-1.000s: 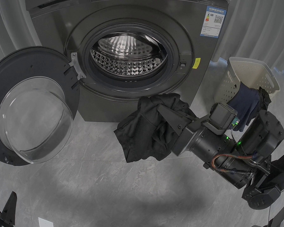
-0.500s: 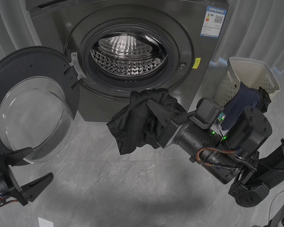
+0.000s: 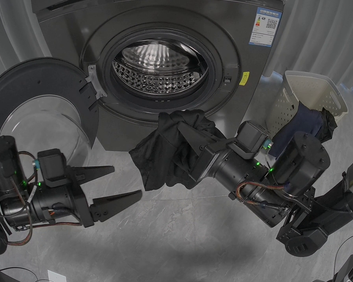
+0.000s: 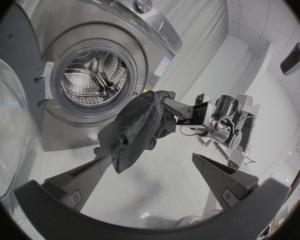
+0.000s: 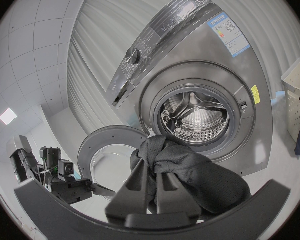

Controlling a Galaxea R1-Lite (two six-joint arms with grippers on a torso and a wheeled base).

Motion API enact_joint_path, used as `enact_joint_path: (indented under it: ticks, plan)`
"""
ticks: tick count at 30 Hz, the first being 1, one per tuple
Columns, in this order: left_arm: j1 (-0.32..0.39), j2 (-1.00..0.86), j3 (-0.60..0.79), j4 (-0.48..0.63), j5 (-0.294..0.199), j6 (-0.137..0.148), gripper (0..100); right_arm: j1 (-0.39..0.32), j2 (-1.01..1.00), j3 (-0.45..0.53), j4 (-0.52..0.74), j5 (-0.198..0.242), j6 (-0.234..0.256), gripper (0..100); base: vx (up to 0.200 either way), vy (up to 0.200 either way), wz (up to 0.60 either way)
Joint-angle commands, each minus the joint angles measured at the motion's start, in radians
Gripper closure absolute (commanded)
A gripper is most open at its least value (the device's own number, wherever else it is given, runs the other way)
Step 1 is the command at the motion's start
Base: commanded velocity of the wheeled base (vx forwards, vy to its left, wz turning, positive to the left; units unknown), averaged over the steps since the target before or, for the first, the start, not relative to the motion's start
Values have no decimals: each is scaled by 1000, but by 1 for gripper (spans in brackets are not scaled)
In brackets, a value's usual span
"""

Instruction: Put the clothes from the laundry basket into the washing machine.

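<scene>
Hanging from the right gripper [image 3: 183,127], a crumpled black fabric garment [image 3: 161,157] sat in the air in front of the dark grey front-loading washing machine [image 3: 66,24], just below the lower rim of its round opening. The two fingers were pressed together on a bunched fold of the cloth, and the rest drooped toward the grey marbled floor [image 3: 164,232] without reaching it. Whether the cloth touched the machine's front panel could not be told.

The perforated steel drum [image 3: 159,73] stood exposed. The round door with its clear glass bowl [image 3: 39,138] was swung wide to the robot's left.

The left gripper [image 3: 125,183] hovered well above the floor in front of that door. Its two fingers were spread wide apart with nothing between them, pointing toward the garment but apart from it.

The cream perforated plastic laundry basket [image 3: 313,75] stood on the floor at the machine's right front corner. A dark blue garment [image 3: 302,118] was draped over its near rim, with another black piece [image 3: 328,122] beside it.
</scene>
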Motion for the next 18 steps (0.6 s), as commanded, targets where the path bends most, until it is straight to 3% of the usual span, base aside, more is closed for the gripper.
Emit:
enact_joint_path:
  ticks: [1,7,18]
  plan:
    - [-43,118,-51,-10,-1,0,0,0,8,-2,-1,-2,1,100,0,0,0]
    - [-43,189,-94,-30,8,4,0,6,7,3,-1,-5,1,100,0,0,0]
    - [-34,353,-157,-184,17,6,0,17,-1,28,-15,-6,1,100,0,0,0]
